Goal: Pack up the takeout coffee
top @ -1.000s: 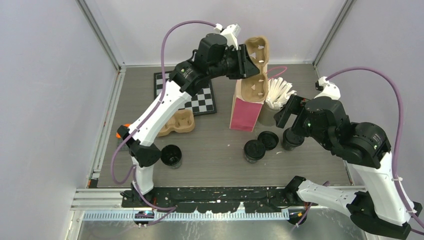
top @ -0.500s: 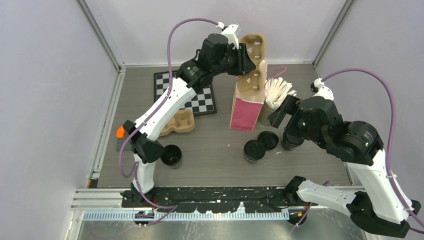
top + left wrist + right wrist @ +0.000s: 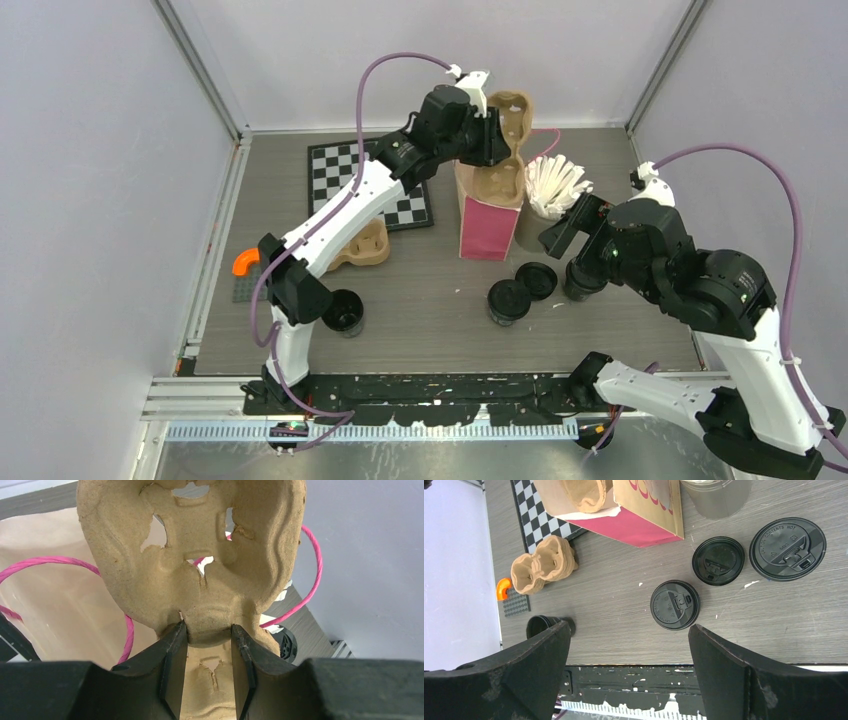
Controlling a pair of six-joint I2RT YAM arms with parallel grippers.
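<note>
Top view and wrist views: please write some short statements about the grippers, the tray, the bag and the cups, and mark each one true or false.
1. The left gripper has its jaws shut on a brown cup tray. True.
2. That tray stands partly inside the pink paper bag. True.
3. The right gripper is gripping something. False: its jaws are wide open and empty.
4. The black cup near the left arm's base has a lid on it. False: it is open on top, with no lid.
5. A second tray lies beside the checkered board. True.
</note>
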